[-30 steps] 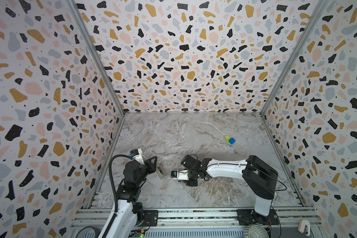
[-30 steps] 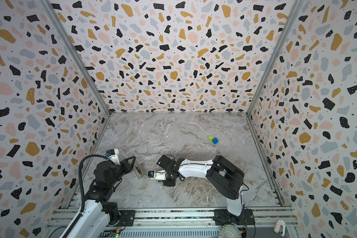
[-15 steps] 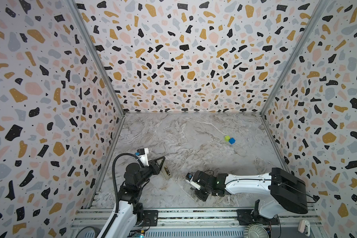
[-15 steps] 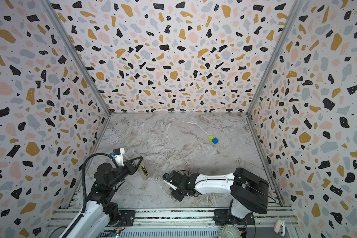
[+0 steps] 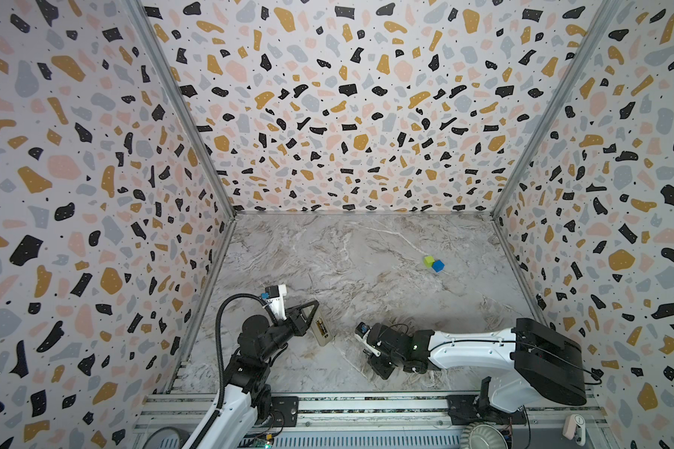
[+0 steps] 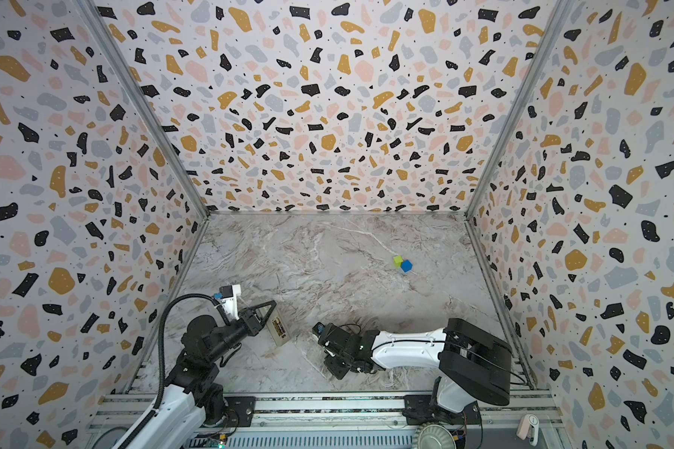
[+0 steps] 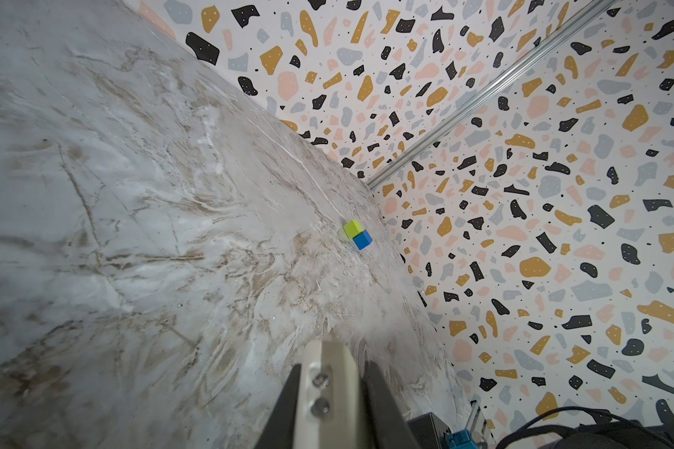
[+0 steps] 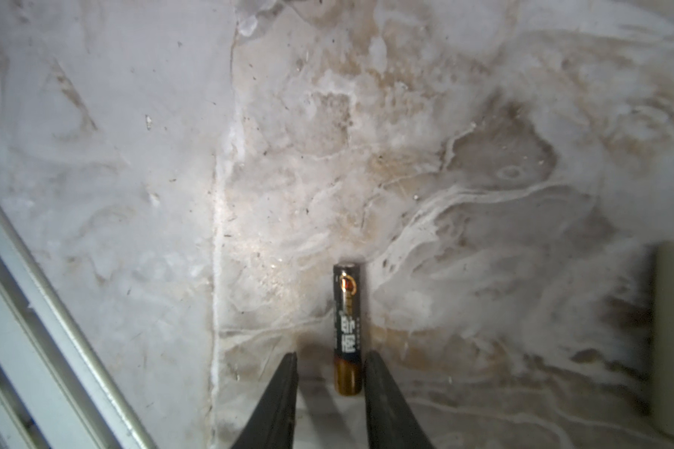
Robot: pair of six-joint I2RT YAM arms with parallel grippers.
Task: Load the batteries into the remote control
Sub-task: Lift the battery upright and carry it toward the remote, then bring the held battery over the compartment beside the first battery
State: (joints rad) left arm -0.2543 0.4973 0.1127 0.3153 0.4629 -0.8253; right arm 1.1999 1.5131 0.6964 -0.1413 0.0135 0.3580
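The left gripper pinches the slim white plastic remote control. The right gripper, jaws spread, has a thin dark copper-ended battery between them on the grey marble table, not yet loaded.

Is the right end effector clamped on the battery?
No, the right end effector straddles the battery with a visible gap beside one finger.

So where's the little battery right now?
In the right wrist view, the battery lies on the marble table between the tips of the open right pincer, near the front rail.
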